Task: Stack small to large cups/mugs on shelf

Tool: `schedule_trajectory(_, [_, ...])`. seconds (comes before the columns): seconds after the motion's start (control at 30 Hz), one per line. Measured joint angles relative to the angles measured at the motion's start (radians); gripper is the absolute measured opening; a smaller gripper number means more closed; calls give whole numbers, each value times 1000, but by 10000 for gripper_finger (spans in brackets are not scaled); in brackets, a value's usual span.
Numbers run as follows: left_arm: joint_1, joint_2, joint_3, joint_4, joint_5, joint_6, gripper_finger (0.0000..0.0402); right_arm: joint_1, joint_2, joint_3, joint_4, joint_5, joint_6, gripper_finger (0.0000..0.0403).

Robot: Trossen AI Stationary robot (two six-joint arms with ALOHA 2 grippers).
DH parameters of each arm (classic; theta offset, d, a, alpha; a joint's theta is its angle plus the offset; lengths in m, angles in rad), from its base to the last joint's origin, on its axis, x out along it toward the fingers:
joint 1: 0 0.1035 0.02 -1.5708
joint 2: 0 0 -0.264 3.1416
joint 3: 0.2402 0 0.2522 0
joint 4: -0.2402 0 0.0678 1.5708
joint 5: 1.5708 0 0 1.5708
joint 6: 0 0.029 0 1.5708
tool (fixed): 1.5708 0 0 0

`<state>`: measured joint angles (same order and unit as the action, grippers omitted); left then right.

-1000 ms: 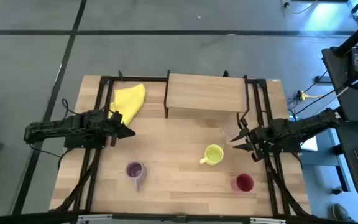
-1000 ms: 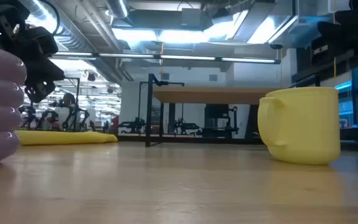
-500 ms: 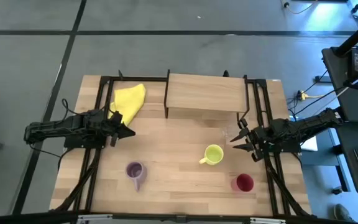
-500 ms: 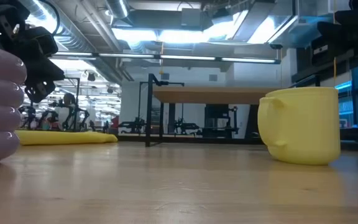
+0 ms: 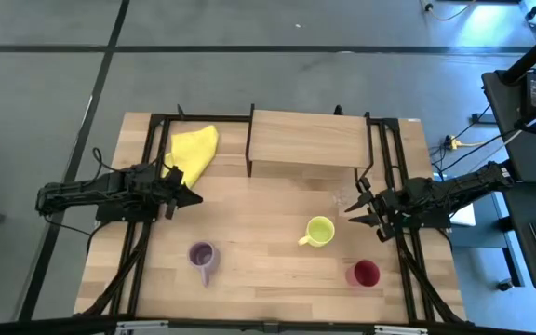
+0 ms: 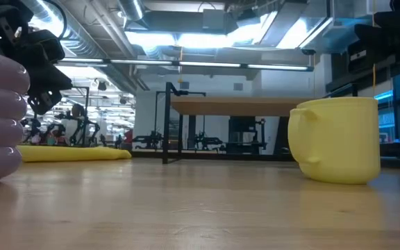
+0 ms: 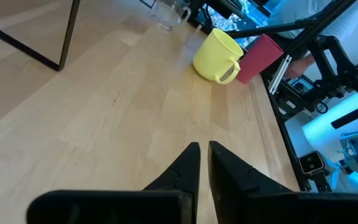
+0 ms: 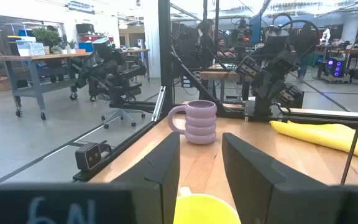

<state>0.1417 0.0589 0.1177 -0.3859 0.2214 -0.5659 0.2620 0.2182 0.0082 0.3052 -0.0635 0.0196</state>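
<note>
One yellow cloth (image 5: 192, 152) by left gripper (image 5: 194, 196) (shelf (image 5: 306, 140) bare).

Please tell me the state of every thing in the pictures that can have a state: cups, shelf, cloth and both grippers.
tiny clear glass: upright on the table.
yellow-green mug: upright, empty.
lilac purple mug: upright.
dark red cup: upright.
shelf: nothing on top.
yellow cloth: crumpled, beside the shelf.
left gripper: nearly shut, empty.
right gripper: open, empty.
</note>
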Motion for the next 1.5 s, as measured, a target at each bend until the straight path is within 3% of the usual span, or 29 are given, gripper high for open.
schedule_trajectory(1.27, [0, 0, 0, 0, 0, 0, 27, 0, 0, 0, 0, 0, 1, 122])
schedule_trajectory(1.5, [0, 0, 0, 0, 0, 0, 27, 0, 0, -1, 152, 34, -178, 122])
